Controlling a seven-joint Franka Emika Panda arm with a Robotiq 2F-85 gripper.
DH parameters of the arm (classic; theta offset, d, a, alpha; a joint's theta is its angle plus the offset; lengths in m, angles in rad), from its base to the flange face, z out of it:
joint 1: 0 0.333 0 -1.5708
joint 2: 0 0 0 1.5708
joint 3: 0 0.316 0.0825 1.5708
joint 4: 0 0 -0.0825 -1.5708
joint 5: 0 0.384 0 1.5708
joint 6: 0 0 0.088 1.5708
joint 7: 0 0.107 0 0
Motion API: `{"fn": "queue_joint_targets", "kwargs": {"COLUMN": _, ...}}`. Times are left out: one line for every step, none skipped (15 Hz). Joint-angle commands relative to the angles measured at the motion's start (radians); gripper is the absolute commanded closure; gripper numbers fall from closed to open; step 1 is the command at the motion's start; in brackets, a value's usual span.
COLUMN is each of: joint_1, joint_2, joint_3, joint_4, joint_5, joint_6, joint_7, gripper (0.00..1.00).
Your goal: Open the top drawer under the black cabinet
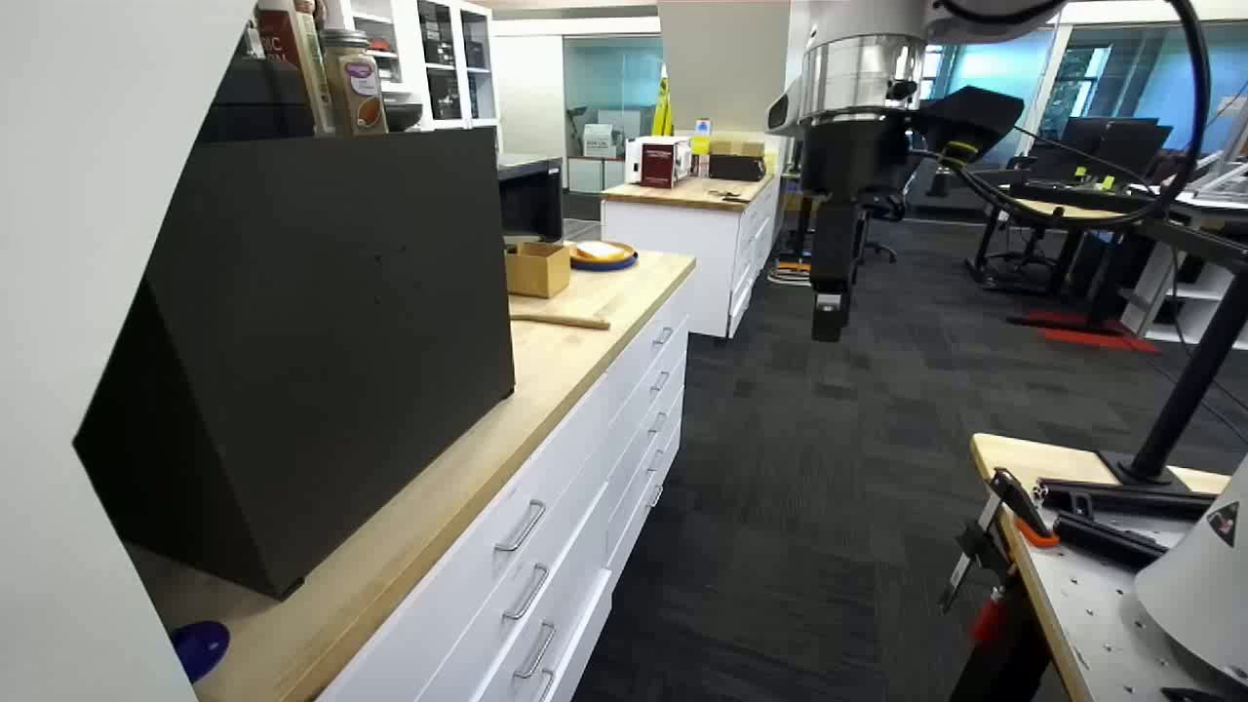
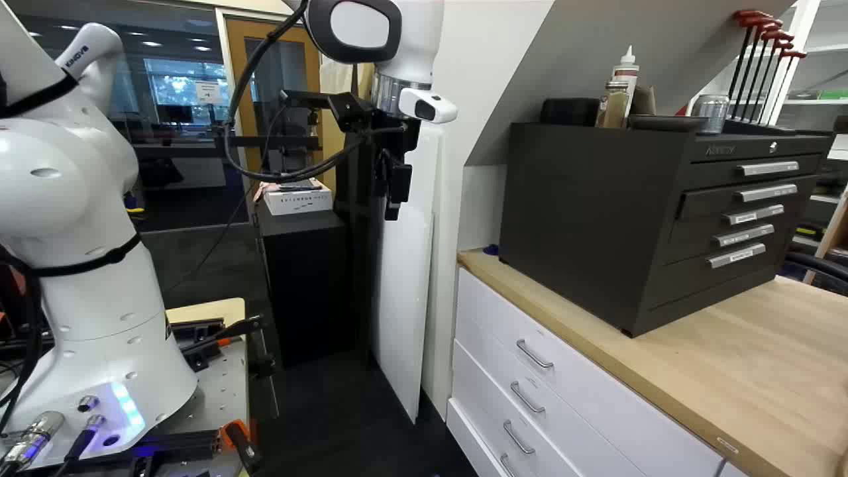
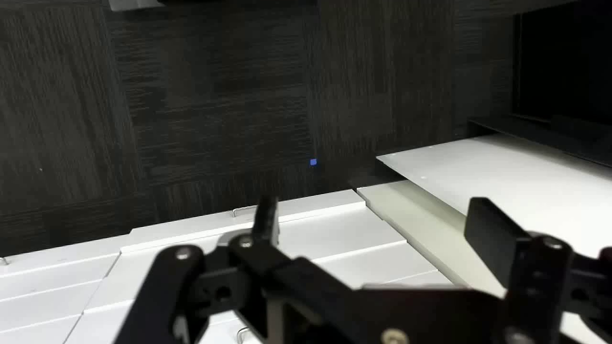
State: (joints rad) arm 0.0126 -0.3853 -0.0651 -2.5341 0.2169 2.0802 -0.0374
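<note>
Pincer [image 3: 377,225] spread wide, empty | top drawer [image 2: 576,384] closed beneath black cabinet [image 2: 636,228] | lower handle [image 2: 525,400] may be caught by a low approach

Black cabinet [image 2: 583,232], perhaps streaked carpet [image 3: 215,110]

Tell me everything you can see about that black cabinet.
The black cabinet is a matte, metal-looking box, upright on the wooden counter. Its front has five silver handles, some with pale labels, and a lock near the top. A jar, bottle and can, among others, appear to stand on it. Whether all its drawers are shut is unclear.
</note>
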Motion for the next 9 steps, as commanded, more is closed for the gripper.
{"fn": "queue_joint_targets", "kwargs": {"joint_1": -0.007, "joint_2": 0.000, "joint_3": 0.006, "joint_4": 0.001, "joint_5": 0.002, "joint_6": -0.002, "joint_7": -0.002, "gripper": 0.00}}
{"fn": "queue_joint_targets", "kwargs": {"joint_1": -0.007, "joint_2": 0.000, "joint_3": 0.006, "joint_4": 0.001, "joint_5": 0.002, "joint_6": -0.002, "joint_7": -0.002, "gripper": 0.00}}
{"fn": "queue_joint_targets", "kwargs": {"joint_1": -0.007, "joint_2": 0.000, "joint_3": 0.006, "joint_4": 0.001, "joint_5": 0.002, "joint_6": -0.002, "joint_7": -0.002, "gripper": 0.00}}
{"fn": "queue_joint_targets", "kwargs": {"joint_1": -0.007, "joint_2": 0.000, "joint_3": 0.006, "joint_4": 0.001, "joint_5": 0.002, "joint_6": -0.002, "joint_7": -0.002, "gripper": 0.00}}
{"fn": "queue_joint_targets", "kwargs": {"joint_1": -0.007, "joint_2": 0.000, "joint_3": 0.006, "joint_4": 0.001, "joint_5": 0.002, "joint_6": -0.002, "joint_7": -0.002, "gripper": 0.00}}
{"fn": "queue_joint_targets", "kwargs": {"joint_1": -0.007, "joint_2": 0.000, "joint_3": 0.006, "joint_4": 0.001, "joint_5": 0.002, "joint_6": -0.002, "joint_7": -0.002, "gripper": 0.00}}
{"fn": "queue_joint_targets", "kwargs": {"joint_1": -0.007, "joint_2": 0.000, "joint_3": 0.006, "joint_4": 0.001, "joint_5": 0.002, "joint_6": -0.002, "joint_7": -0.002, "gripper": 0.00}}
{"fn": "queue_joint_targets", "kwargs": {"joint_1": -0.009, "joint_2": 0.003, "joint_3": 0.008, "joint_4": 0.001, "joint_5": -0.005, "joint_6": 0.005, "joint_7": -0.001, "gripper": 0.00}}
{"fn": "queue_joint_targets", "kwargs": {"joint_1": -0.008, "joint_2": 0.010, "joint_3": 0.009, "joint_4": 0.002, "joint_5": -0.011, "joint_6": 0.015, "joint_7": -0.012, "gripper": 0.00}}
